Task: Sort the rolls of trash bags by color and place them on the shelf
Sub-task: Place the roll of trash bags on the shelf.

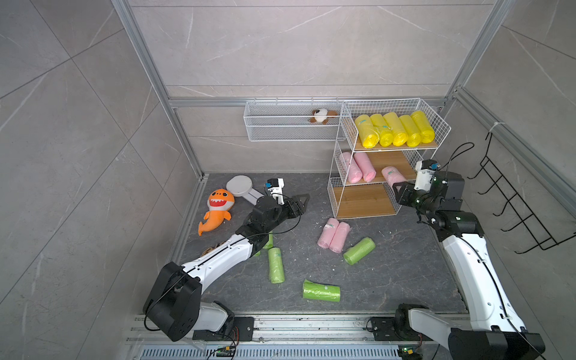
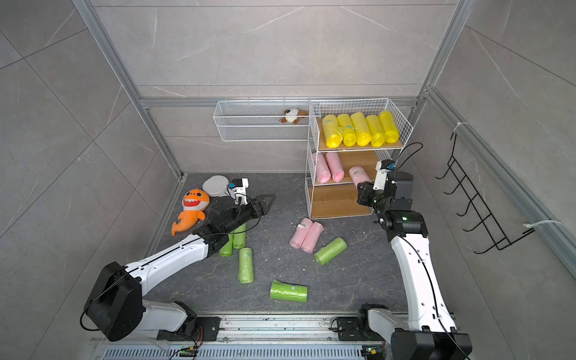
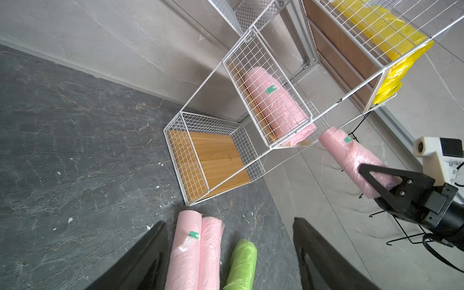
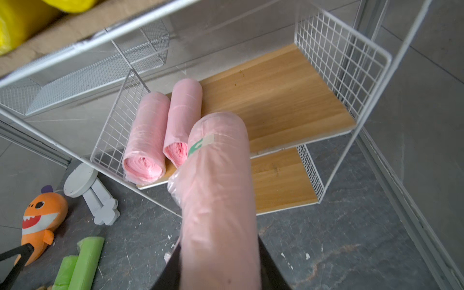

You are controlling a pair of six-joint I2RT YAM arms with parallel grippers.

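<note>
Pink roll in right claw

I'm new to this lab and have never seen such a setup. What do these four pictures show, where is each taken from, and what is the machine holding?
This is a two-armed robot; each arm ends in a two-fingered gripper. The two wide pictures come from one camera head overhead; the two close ones from cameras on the wrists. The right gripper is shut on a pale pink plastic roll of trash bags, held in front of the middle tier of the tall white wire shelf with wooden boards. On that tier lie two more pink rolls, on the top tier five yellow rolls; the bottom tier is bare. The left gripper is open and empty, above the dark floor. There lie two pink rolls, five light green rolls and an orange plush shark.
</note>
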